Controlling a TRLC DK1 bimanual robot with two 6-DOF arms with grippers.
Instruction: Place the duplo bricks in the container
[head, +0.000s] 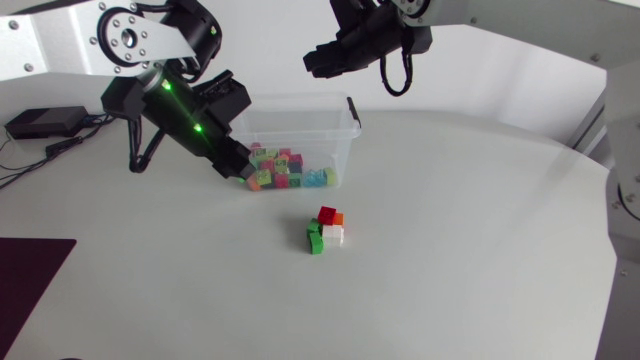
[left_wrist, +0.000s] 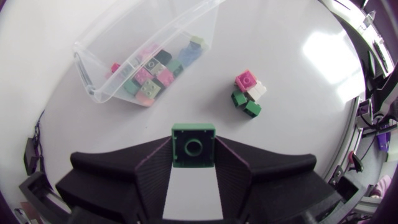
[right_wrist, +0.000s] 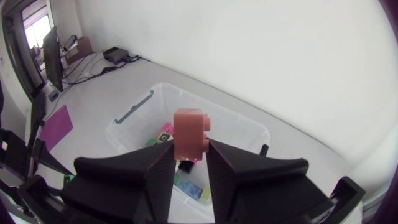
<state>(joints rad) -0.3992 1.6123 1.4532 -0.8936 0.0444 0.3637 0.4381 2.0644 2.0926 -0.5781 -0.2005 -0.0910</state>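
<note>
Our right fingers are clamped on an orange brick above the container. Our left fingers grip a green brick short of the container's wall. Released there, the green brick would likely land outside.

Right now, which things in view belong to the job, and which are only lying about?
Job: container, bricks inside it, loose brick pile, green brick in left tool, salmon brick in right tool.
Lying about: black box, dark mat.
</note>
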